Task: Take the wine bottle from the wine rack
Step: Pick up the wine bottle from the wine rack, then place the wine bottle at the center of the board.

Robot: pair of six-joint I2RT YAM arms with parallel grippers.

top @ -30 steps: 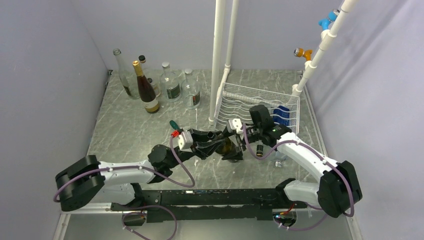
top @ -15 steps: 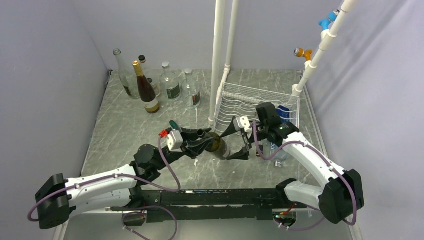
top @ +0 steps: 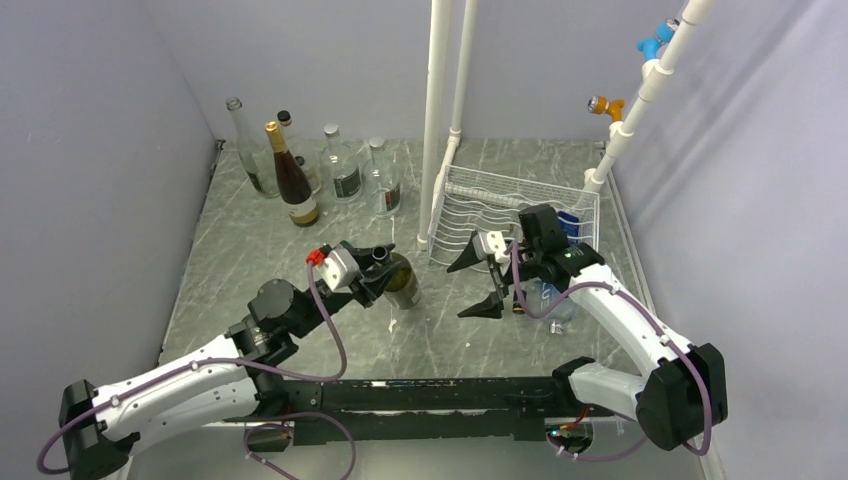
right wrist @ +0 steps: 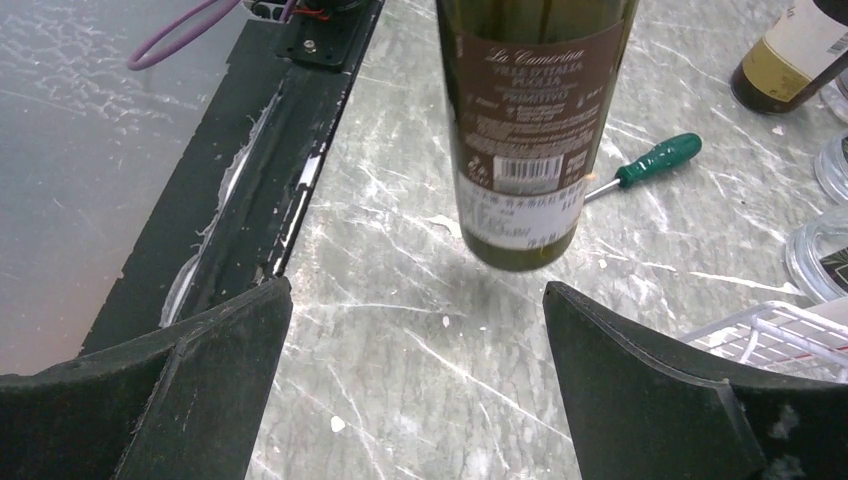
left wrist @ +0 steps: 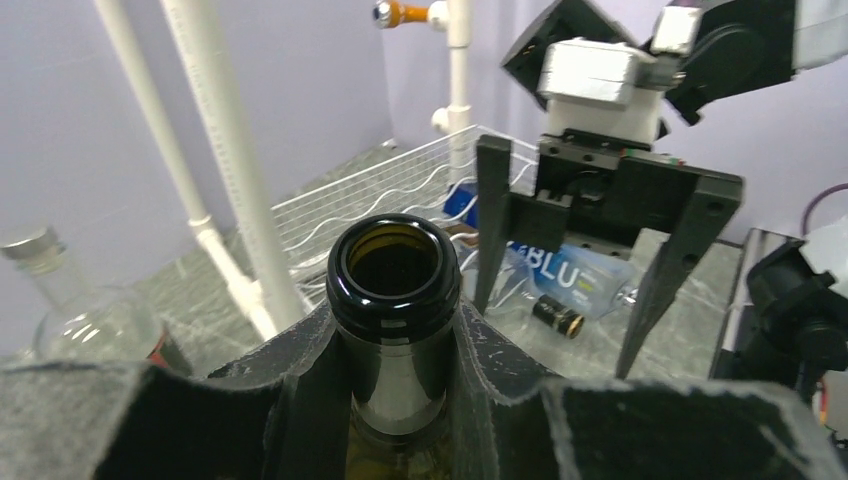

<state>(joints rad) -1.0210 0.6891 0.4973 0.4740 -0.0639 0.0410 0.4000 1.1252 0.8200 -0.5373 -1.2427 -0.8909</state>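
Since a second ago, the left gripper (top: 375,262) has carried the wine bottle (top: 402,283) leftward, away from the right gripper (top: 460,291), whose jaws now stand wide apart and empty. The left jaws pinch the bottle's neck just under the lip. It hangs low over the table (top: 260,250), well apart from the wine rack (top: 500,195). Gripped only on smooth glass, the heavy body could slip or swing, and a crooked set-down might topple it.
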